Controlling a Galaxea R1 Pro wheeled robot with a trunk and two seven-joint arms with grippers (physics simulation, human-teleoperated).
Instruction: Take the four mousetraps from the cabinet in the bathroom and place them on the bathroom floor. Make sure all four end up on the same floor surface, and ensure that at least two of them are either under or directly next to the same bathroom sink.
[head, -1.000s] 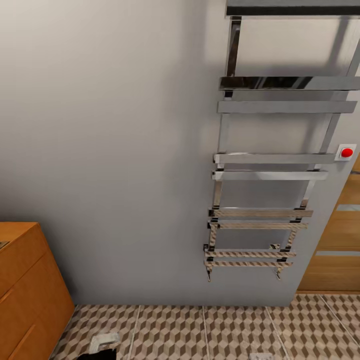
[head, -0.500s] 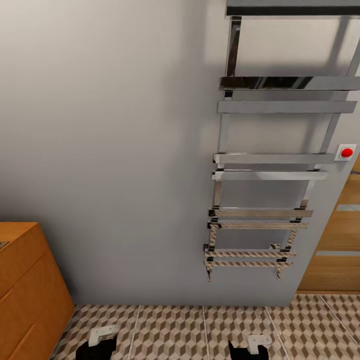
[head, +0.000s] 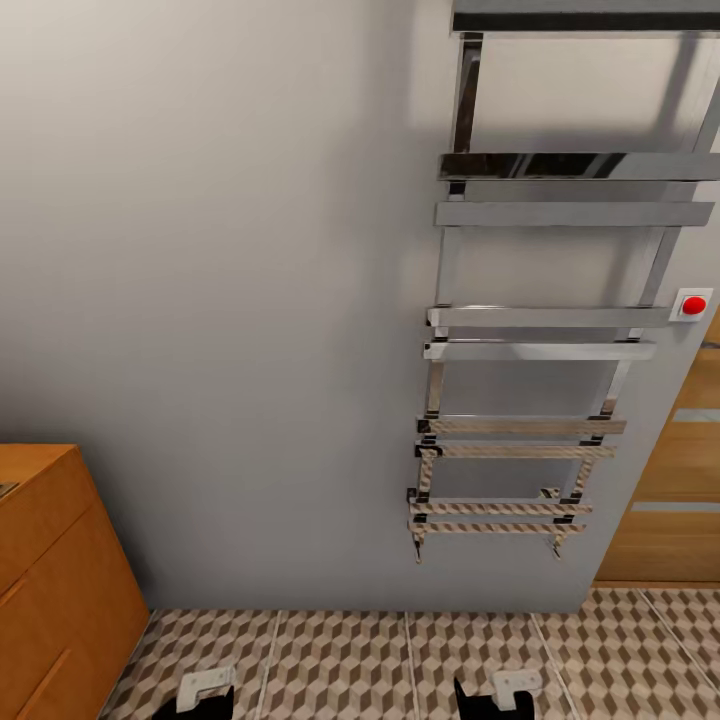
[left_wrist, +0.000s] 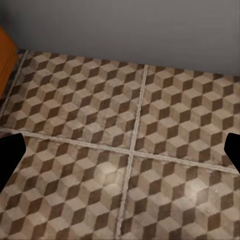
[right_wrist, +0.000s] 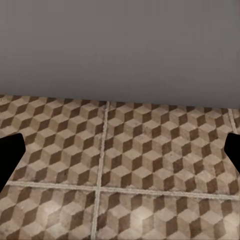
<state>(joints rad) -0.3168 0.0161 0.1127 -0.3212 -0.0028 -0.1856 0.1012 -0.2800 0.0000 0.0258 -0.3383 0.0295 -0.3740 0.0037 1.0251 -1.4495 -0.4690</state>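
Facing a plain grey wall (head: 220, 300), I hold my left claw (left_wrist: 120, 150) and right claw (right_wrist: 120, 150) spread wide and empty above the cube-patterned brown, beige and white tiled floor (head: 400, 660). The orange-brown wooden chest of drawers (head: 50, 570) stands beside my left claw, on its outer side; I should turn my base toward it before reaching. No mousetrap is visible. Beyond my right claw a chrome ladder-shaped towel rail (head: 540, 330) projects from the wall; I judge it worth clearing.
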